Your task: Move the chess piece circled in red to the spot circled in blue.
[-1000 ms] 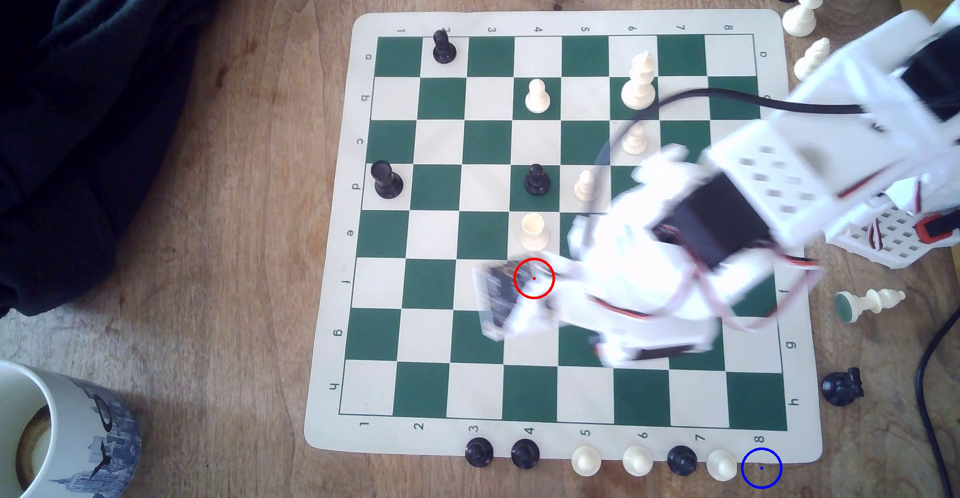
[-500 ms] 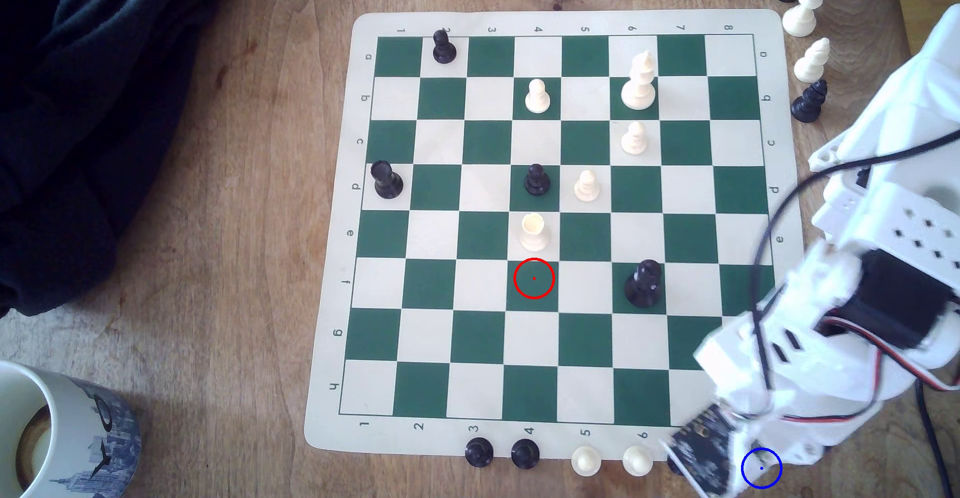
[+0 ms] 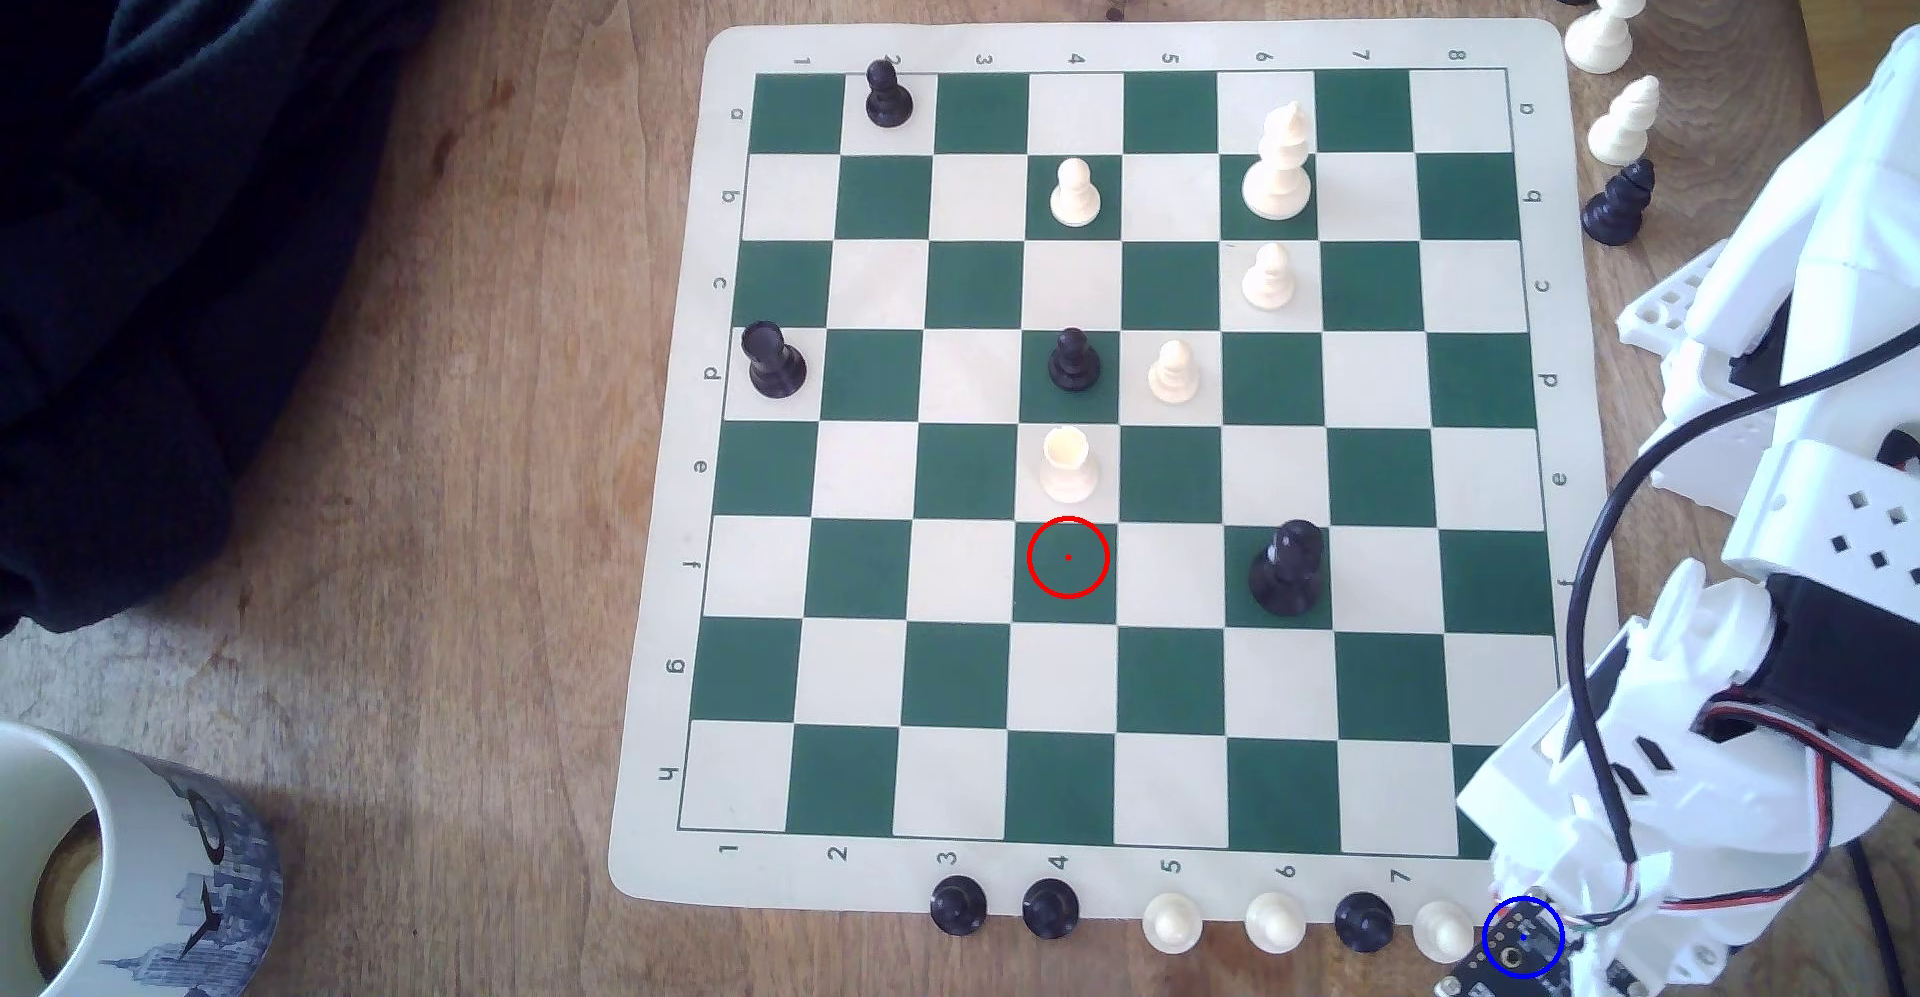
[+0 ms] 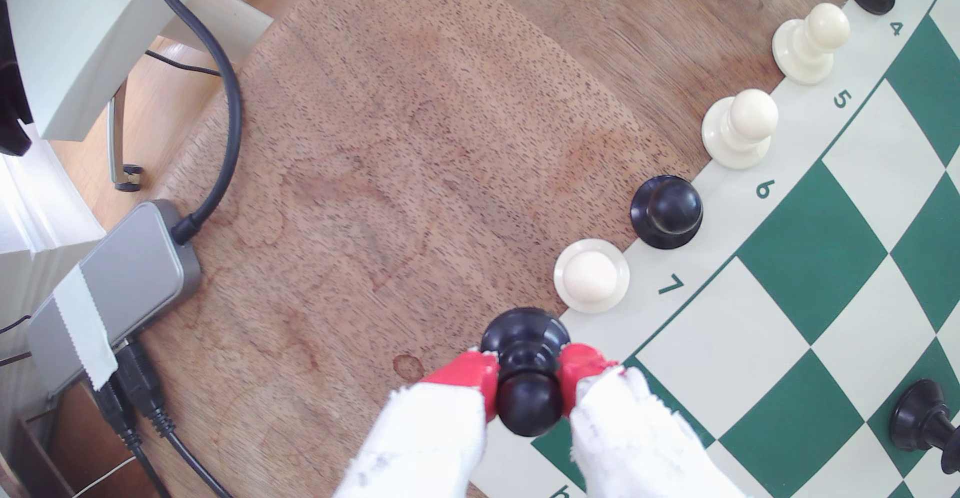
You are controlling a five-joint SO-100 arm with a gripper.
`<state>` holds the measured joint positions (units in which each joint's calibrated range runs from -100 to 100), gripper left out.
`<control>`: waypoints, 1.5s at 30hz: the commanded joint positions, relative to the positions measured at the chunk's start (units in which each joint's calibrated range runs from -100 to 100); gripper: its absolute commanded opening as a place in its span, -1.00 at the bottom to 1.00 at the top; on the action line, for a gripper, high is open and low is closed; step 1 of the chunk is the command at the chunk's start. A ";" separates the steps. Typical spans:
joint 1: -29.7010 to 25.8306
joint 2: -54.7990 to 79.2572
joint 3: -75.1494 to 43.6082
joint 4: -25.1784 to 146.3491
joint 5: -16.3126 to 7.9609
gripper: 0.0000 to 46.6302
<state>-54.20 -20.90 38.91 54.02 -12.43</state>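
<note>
Scanning the exterior view from its left, you pass the mug (image 3: 114,852) on the desk (image 3: 436,436), then the chess mat (image 3: 665,177). Its red circle (image 3: 1068,558) sits on a bare green square, so pickup looks done. Along the mat's near edge runs a row of captured pawns, ending with a white pawn (image 4: 591,275). Just beyond it, your jaws (image 4: 527,373) are closed on the neck of the black pawn (image 4: 524,368), red pads (image 4: 467,371) on both sides. It hangs over the mat's corner edge at the blue circle (image 3: 1523,937). You have yet to lower it, let go and withdraw; whether the base touches down, I cannot tell.
</note>
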 commanded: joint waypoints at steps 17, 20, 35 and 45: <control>-2.70 5.79 1.17 -5.21 -0.20 -0.95; -2.93 6.47 1.17 -5.38 0.00 -0.95; -1.92 8.51 0.08 -5.29 0.68 -0.95; -1.45 9.87 -0.65 -5.54 1.22 -0.95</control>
<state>-55.31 -10.93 40.89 49.64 -11.31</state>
